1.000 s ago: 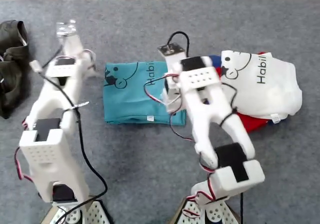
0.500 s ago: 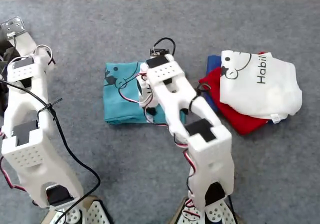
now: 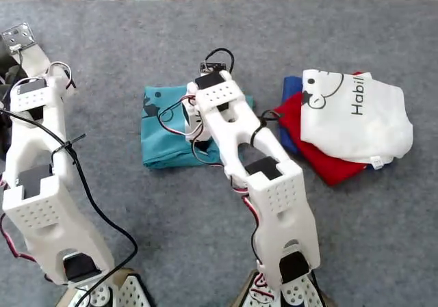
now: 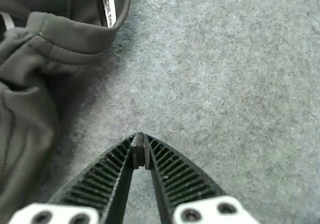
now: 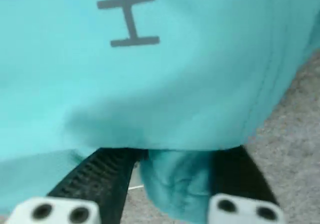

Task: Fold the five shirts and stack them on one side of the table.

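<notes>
Grey felt covers your table, and near its middle lies the folded teal shirt. Your right gripper straddles its edge, jaws apart with cloth bunched between. The stacking step looks due: close firmly, then carry it onto the white shirt pile just beside. Your left gripper, tips together, hovers by the dark shirt, well apart from the teal one and still crumpled.

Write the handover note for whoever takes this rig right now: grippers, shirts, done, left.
Left gripper: shut, empty, over the grey table beside the crumpled dark olive shirt.
Right gripper: jaws apart around a fold of the teal shirt, mid-table.
Done: white shirt on red shirt on blue shirt, stacked at the right; teal folded.
Left: move teal onto the stack; fold and stack the olive one.
</notes>
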Tool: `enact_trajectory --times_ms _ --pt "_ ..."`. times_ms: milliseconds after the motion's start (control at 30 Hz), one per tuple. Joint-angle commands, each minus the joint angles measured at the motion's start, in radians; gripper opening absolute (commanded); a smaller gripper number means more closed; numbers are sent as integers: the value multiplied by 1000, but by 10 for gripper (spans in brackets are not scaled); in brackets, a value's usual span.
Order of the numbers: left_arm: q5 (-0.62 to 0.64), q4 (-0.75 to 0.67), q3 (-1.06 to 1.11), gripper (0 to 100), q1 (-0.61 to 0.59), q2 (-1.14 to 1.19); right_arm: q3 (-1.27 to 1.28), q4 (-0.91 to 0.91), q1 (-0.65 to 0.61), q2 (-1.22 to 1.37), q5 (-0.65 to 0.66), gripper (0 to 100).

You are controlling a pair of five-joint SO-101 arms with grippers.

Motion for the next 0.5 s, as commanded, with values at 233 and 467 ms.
enact_trajectory --times_ms 233,467 --pt "3 6 -53 30 7 -32 -5 78 63 67 57 15" --pt "12 112 -97 30 107 -43 -42 132 144 68 89 13"
